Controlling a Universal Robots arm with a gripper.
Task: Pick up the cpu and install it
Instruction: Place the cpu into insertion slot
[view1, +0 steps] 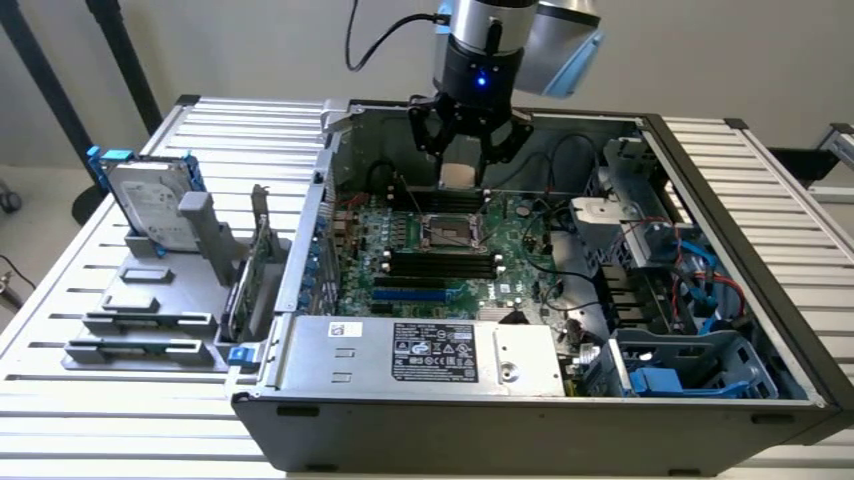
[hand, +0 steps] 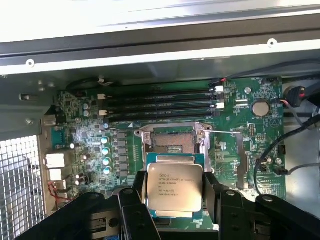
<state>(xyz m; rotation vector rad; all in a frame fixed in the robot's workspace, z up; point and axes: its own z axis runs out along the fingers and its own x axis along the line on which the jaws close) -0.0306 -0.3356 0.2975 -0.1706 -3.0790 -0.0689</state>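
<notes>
The cpu (hand: 174, 186), a small square chip with a silver-grey printed top and green edge, sits between my gripper's (hand: 174, 192) black fingers (hand: 137, 195). In the exterior view my gripper (view1: 461, 165) hangs inside the open computer case (view1: 534, 420) near its back wall, shut on the pale cpu (view1: 458, 176). It is held above the green motherboard (view1: 514, 265), roughly over the open, empty cpu socket (view1: 451, 232). From the wrist, the socket (hand: 172, 141) with its metal frame lies just beyond the chip's edge.
Black memory slots (hand: 160, 102) run beside the socket. A metal power supply box (view1: 414, 350) fills the case's front. Cables and drive bays (view1: 667, 270) crowd the exterior view's right. A hard drive with blue frame (view1: 147, 200) stands on a grey rack outside the case.
</notes>
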